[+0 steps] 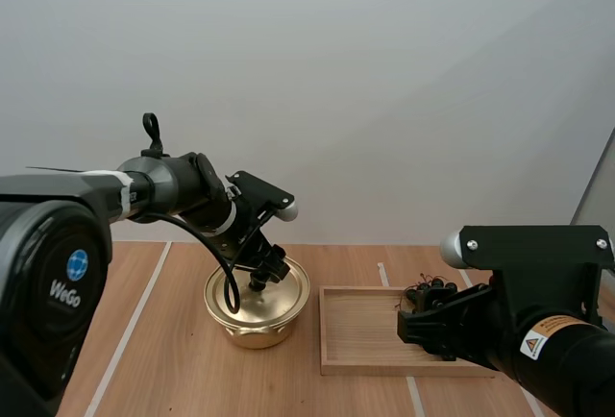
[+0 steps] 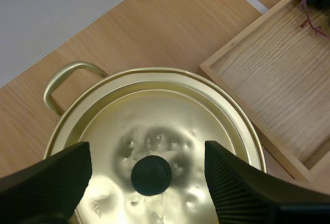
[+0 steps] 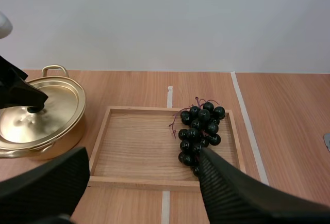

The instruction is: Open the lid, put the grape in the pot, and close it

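Observation:
A golden pot (image 1: 258,313) stands left of the wooden tray (image 1: 370,340), its lid (image 2: 154,126) resting on it. My left gripper (image 1: 264,273) is down at the lid's black knob (image 2: 151,175). It is open, one finger on each side of the knob (image 3: 35,109) without touching it. A bunch of dark grapes (image 3: 200,130) lies in the tray's right half (image 1: 430,290). My right gripper (image 3: 139,182) hovers open over the tray's near edge (image 3: 149,184), with the grapes just beyond one finger (image 3: 232,193).
The pot's loop handle (image 2: 67,77) points toward the back wall. White tape lines (image 3: 247,121) run across the wooden table. Bare table lies left of the pot (image 1: 144,340) and right of the tray.

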